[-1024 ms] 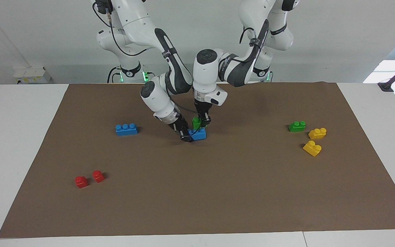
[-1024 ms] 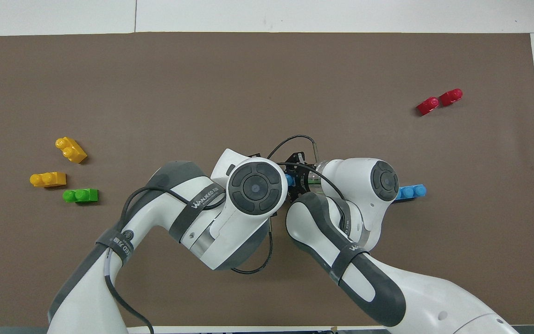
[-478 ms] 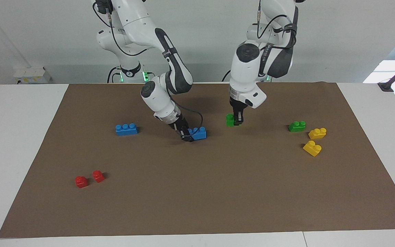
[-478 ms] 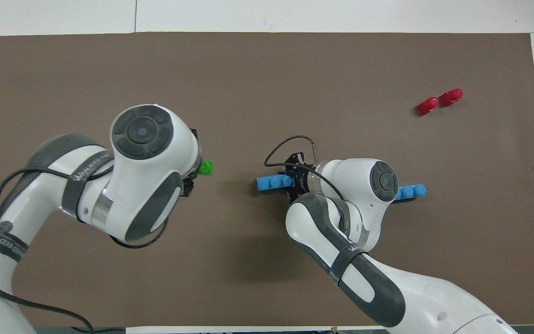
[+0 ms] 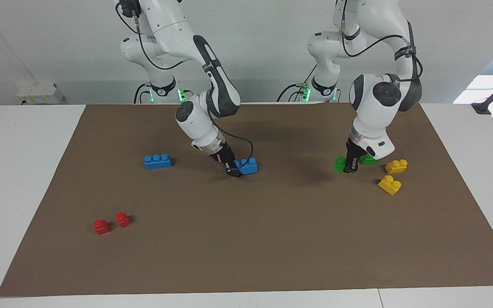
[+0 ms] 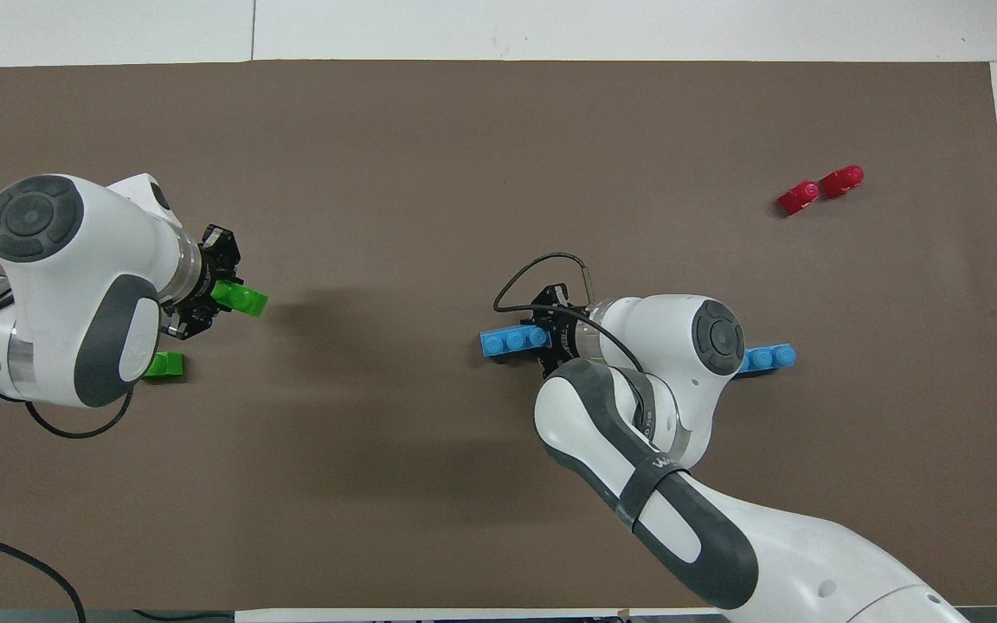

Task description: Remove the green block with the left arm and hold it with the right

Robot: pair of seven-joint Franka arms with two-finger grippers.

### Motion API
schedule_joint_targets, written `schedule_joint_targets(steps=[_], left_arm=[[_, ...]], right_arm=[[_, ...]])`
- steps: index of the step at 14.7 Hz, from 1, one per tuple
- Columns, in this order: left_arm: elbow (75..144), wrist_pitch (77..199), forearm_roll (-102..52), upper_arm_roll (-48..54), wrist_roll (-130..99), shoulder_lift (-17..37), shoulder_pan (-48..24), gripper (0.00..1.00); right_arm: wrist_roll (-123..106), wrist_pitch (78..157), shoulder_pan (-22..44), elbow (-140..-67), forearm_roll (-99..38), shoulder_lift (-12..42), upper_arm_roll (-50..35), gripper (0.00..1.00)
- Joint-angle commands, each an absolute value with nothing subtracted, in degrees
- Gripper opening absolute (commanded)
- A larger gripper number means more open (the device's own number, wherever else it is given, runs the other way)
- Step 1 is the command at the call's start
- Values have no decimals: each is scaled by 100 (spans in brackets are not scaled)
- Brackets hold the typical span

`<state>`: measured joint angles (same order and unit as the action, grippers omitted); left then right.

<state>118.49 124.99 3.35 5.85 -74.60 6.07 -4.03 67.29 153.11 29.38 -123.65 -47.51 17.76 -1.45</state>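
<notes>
My left gripper (image 5: 349,167) is shut on the green block (image 5: 340,164), a small bright green brick held low over the brown mat (image 5: 272,239), toward the left arm's end of the table. From overhead the green block (image 6: 242,299) sticks out of the left gripper (image 6: 211,292) on its side. My right gripper (image 5: 232,171) stays down at the mat's middle, shut on one end of a blue three-stud brick (image 5: 248,166). That blue brick (image 6: 511,340) pokes out of the right gripper (image 6: 550,337) in the overhead view.
A second green brick (image 5: 369,159) lies on the mat just beside the left gripper, with two yellow bricks (image 5: 396,165) (image 5: 389,185) close by. Another blue brick (image 5: 157,161) and two red pieces (image 5: 101,226) lie toward the right arm's end.
The left arm has pulled the green block off the blue brick and carried it to the left arm's end, still held above the mat beside the other green brick. The right gripper has kept still.
</notes>
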Motion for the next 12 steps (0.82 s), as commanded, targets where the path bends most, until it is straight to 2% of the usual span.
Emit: schedule_joint_targets(steps=[1,12], left_arm=[[12199,12779,272,659,-6577,457,-97,0],[12349,13315,272,668,-5221,958,88,0]], right_arm=[[6083,15197,2699,-12392,-4904,1828,-132,0],[5345,14792,2224,-12524,-4834,1714,-105,0]])
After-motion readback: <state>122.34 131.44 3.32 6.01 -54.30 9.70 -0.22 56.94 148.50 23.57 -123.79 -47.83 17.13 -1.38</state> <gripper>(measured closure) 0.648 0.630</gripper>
